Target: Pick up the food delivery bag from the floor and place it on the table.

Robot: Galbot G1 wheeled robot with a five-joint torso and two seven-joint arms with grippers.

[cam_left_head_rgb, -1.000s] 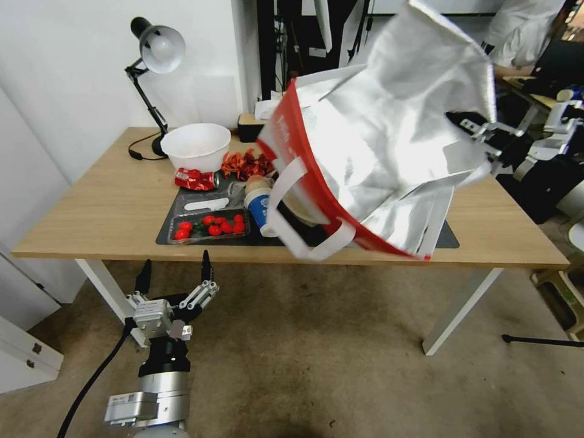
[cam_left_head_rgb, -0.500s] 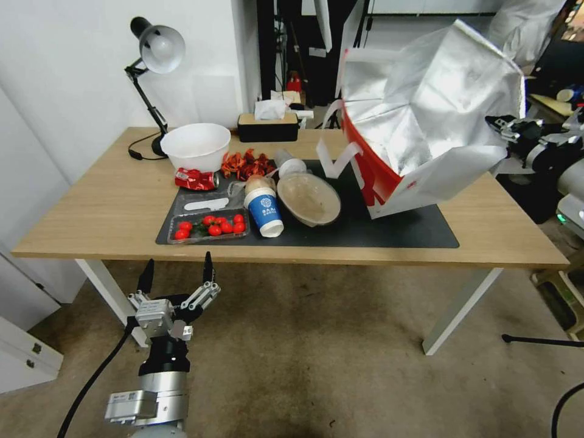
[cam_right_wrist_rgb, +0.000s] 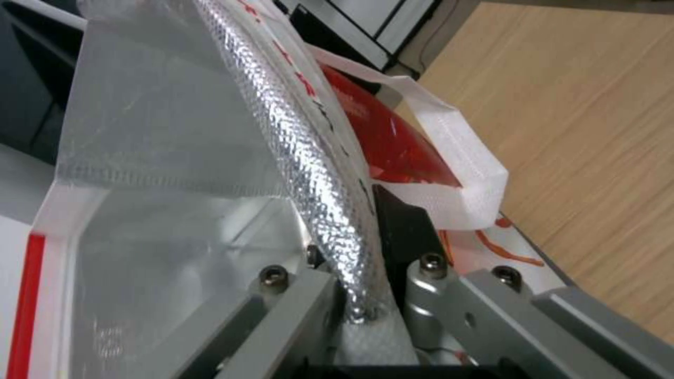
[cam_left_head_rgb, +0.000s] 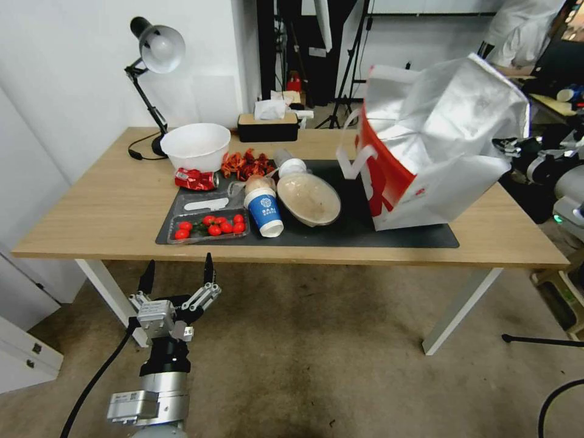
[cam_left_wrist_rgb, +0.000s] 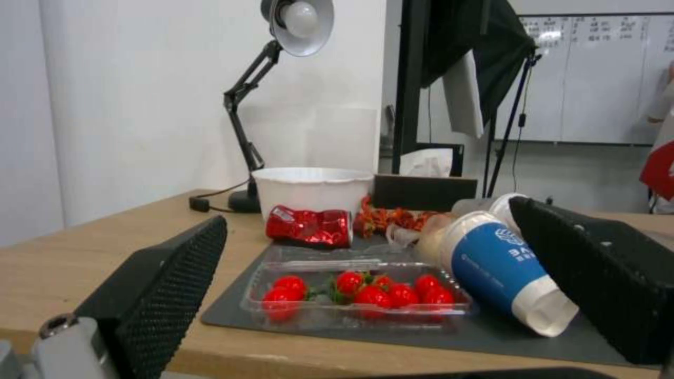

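Right gripper [cam_right_wrist_rgb: 365, 295] reaching in from the right edge of the head view, clamped tight on the foil-lined rim of the big white paper food delivery bag with red side panels [cam_left_head_rgb: 438, 152]. Bag tilted, lower corner down on the dark grey mat [cam_left_head_rgb: 395, 234] of the wide light wood-top table [cam_left_head_rgb: 109, 207], right of centre frame. Left gripper [cam_left_head_rgb: 176, 283] parked low at lower left above the mottled grey-brown floor [cam_left_head_rgb: 316, 353], black textured fingers [cam_left_wrist_rgb: 168, 279] spread wide apart, gripping nothing. Clear plastic tray [cam_left_head_rgb: 210, 228] holding red cherry tomatoes, mid-left. Blue-and-white paper cup [cam_left_head_rgb: 264, 213] lying on its side just beside it.
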